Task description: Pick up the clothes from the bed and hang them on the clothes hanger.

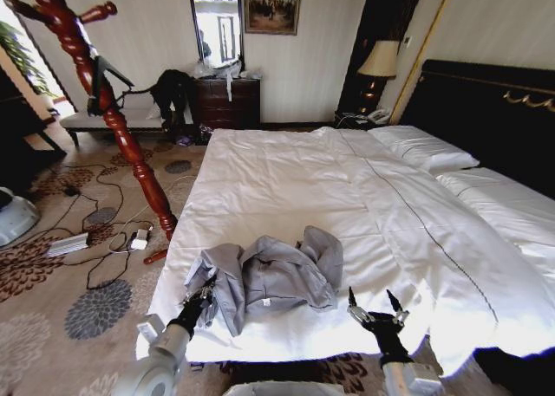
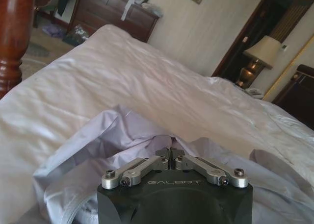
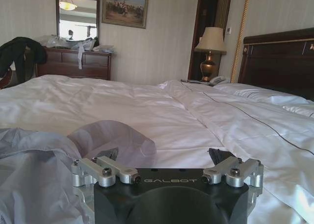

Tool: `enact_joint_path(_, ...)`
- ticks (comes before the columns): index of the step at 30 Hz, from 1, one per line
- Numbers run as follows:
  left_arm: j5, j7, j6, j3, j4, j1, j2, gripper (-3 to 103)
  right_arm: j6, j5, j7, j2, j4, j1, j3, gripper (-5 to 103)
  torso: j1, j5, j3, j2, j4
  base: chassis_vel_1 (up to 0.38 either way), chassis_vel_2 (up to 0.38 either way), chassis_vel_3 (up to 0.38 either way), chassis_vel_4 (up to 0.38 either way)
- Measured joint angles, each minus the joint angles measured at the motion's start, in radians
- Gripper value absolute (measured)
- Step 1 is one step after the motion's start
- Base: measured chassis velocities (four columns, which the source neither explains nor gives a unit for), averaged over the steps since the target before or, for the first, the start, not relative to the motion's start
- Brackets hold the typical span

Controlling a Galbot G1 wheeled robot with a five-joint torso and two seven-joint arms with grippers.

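Note:
The clothes, a crumpled light grey jacket [image 1: 270, 276], lie on the bed [image 1: 286, 184] close to its near edge. My left gripper [image 1: 205, 294] is at the jacket's left edge. In the left wrist view its fingers [image 2: 170, 153] are drawn together with grey fabric [image 2: 122, 131] bunched around them. My right gripper [image 1: 373, 308] hovers open just right of the jacket over the white duvet, its fingertips [image 3: 111, 153] spread wide and nothing between them. The jacket [image 3: 39, 170] lies beside it. A black clothes hanger [image 1: 111, 74] hangs on the red wooden coat stand at the far left.
The coat stand [image 1: 130, 149] leans up from the carpet left of the bed. Cables and a power strip [image 1: 69, 243] lie on the floor there. A black garment heap [image 1: 173, 88], a dresser [image 1: 227, 101], a lamp [image 1: 379, 60] and pillows [image 1: 425, 146] are farther back.

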Motion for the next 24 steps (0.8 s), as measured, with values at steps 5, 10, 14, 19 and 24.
enact_joint_path(5, -0.002, 0.001, 0.008, -0.03, -0.069, -0.039, 0.083, 1, -0.002, -0.001, 0.002, 0.002, -0.001, 0.003, -0.004, 100, 0.0, 0.0, 0.0, 0.0, 0.0, 0.0, 0.0, 0.0, 0.0)
enact_joint_path(10, -0.065, 0.003, 0.019, -0.101, -0.117, -0.102, 0.226, 1, -0.004, 0.002, 0.005, 0.0, 0.003, 0.006, -0.005, 100, 0.0, 0.0, 0.0, 0.0, -0.0004, 0.0, 0.0, 0.0, 0.0)
enact_joint_path(14, -0.114, 0.003, 0.027, -0.164, -0.134, -0.117, 0.314, 1, -0.026, 0.027, 0.005, -0.014, 0.015, 0.01, -0.012, 100, 0.0, 0.0002, 0.0, 0.0, -0.0003, 0.0, 0.0, 0.0, 0.0)
enact_joint_path(19, -0.181, 0.003, 0.034, -0.246, -0.145, -0.097, 0.358, 1, -0.102, 0.138, 0.003, -0.055, 0.044, -0.009, -0.03, 100, 0.0, 0.0, 0.0, 0.0, -0.0002, 0.0, 0.0, 0.0, 0.0)
enact_joint_path(24, -0.162, 0.028, 0.035, -0.282, -0.131, 0.016, 0.302, 1, -0.182, 0.253, 0.005, -0.134, 0.043, 0.003, -0.038, 100, 0.0, 0.0, 0.0, 0.0, 0.0001, 0.0, 0.0, 0.0, 0.0)
